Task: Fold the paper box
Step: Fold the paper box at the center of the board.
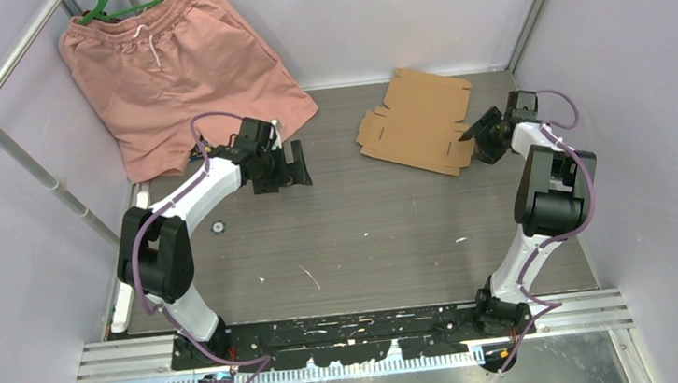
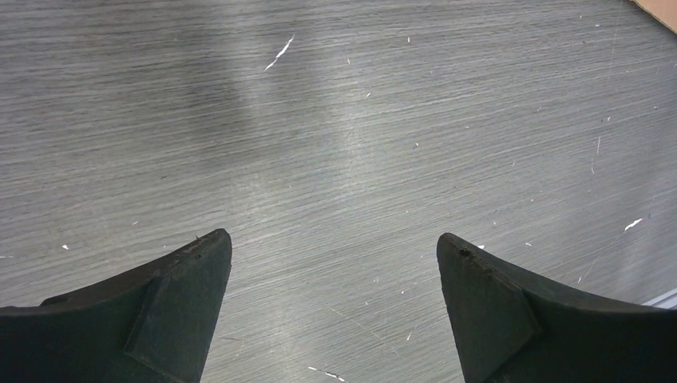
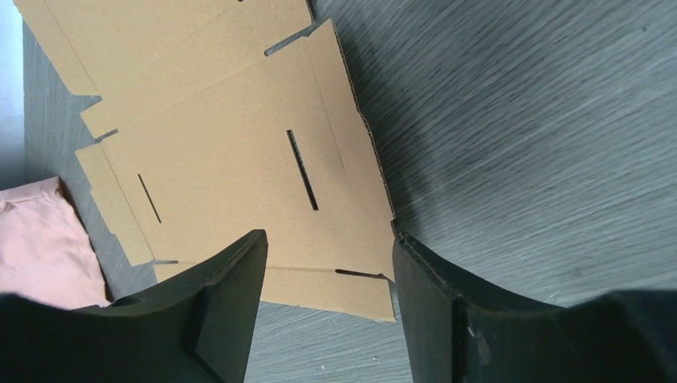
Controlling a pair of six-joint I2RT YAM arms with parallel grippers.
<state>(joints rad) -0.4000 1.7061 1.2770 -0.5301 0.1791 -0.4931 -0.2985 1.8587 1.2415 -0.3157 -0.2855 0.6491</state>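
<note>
Paper box [image 1: 415, 123] flat, left wrist sees corner

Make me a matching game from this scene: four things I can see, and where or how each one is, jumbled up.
Things:
1. paper box
2. pink shorts
3. left hand
4. right hand

Places and states:
A. open wide, with only the grey table beneath it
B. flat and unfolded, toward the far right of the table
C. open, fingers poised over the box's right edge
D. on a green hanger, in the far left corner

Pairs: 1-B, 2-D, 3-A, 4-C.
</note>
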